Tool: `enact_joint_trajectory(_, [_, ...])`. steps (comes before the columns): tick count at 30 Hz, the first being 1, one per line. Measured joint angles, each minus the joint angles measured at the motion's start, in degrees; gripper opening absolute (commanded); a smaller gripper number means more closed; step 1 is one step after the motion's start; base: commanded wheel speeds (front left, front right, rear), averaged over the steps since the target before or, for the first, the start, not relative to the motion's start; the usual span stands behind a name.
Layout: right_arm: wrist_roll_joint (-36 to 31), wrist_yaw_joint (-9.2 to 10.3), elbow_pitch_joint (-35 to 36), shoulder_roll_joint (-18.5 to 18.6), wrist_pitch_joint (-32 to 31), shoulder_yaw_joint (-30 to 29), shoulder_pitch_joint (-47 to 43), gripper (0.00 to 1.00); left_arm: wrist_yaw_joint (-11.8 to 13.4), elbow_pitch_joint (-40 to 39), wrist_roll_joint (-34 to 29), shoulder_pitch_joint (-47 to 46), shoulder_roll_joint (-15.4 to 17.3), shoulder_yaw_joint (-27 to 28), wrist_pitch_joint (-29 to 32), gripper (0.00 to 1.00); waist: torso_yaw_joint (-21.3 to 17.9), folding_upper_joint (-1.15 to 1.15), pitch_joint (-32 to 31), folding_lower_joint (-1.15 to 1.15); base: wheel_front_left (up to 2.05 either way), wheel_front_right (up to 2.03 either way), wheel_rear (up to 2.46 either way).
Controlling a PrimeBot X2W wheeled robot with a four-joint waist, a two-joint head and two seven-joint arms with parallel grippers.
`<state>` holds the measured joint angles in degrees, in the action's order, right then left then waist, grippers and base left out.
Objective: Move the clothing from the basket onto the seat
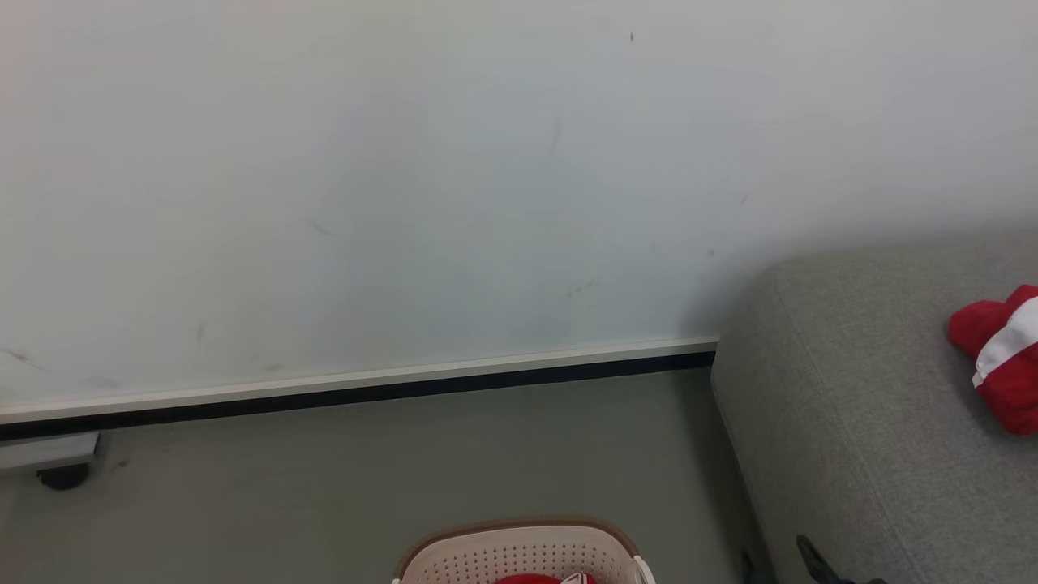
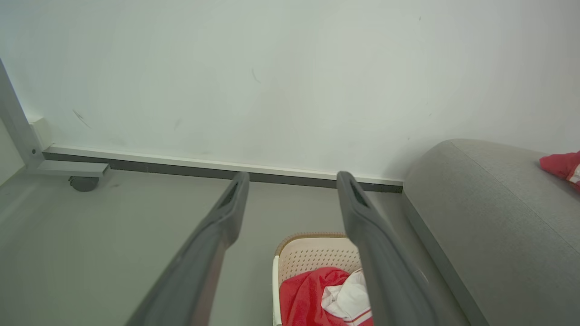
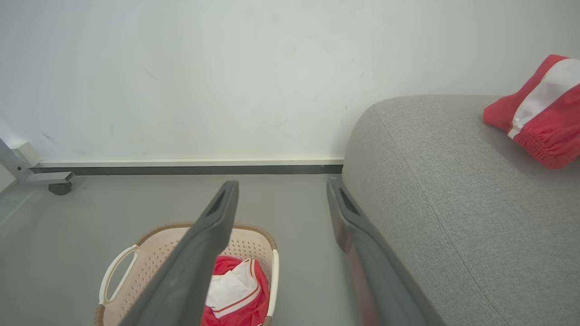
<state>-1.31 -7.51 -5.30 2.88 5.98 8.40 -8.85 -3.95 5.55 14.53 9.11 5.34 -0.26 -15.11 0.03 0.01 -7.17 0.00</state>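
On the floor (image 1: pixel 405 470) before the wall, the basket (image 3: pixel 154 253) holds one red garment (image 3: pixel 240 299), bunched with its white part uppermost; the second garment (image 1: pixel 1001 357) already lies on the seat (image 1: pixel 851 422), well in from its rounded end. The left gripper (image 2: pixel 292 181) and the right gripper (image 3: pixel 282 185) both point toward the wall with fingers spread wide, holding nothing. So half the job looks done, and the next move is probably a reach down for the heap. The risks lie there. A finger going down near the perforated side could hook the rim and drag or tip the light basket. A pinch on a single loose fold could let the cloth slide out halfway and drop to the floor. The right gripper's outer finger also sits close beside the seat's flank and might snag on it. A release too near the rounded edge could let the garment slip off.
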Motion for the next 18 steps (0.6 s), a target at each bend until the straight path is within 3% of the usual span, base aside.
enact_joint_trajectory(9, [-0.8, 0.00, 0.3, 0.0, -0.9, 3.2, 1.9, 1.00, -1.0, 9.6, -0.2, -4.5, -1.1, -4.3, 1.0, 1.00, -3.2, 0.00, 1.9, 0.00, 0.00, 0.00, 0.00])
enact_joint_trajectory(18, [-2.3, 0.00, 0.9, 0.0, -0.8, 7.4, 7.5, 1.00, -0.5, 25.4, -2.8, -19.6, -2.0, -10.5, 4.9, 1.00, -8.4, 0.00, 7.5, 0.00, 0.00, 0.00, 0.00])
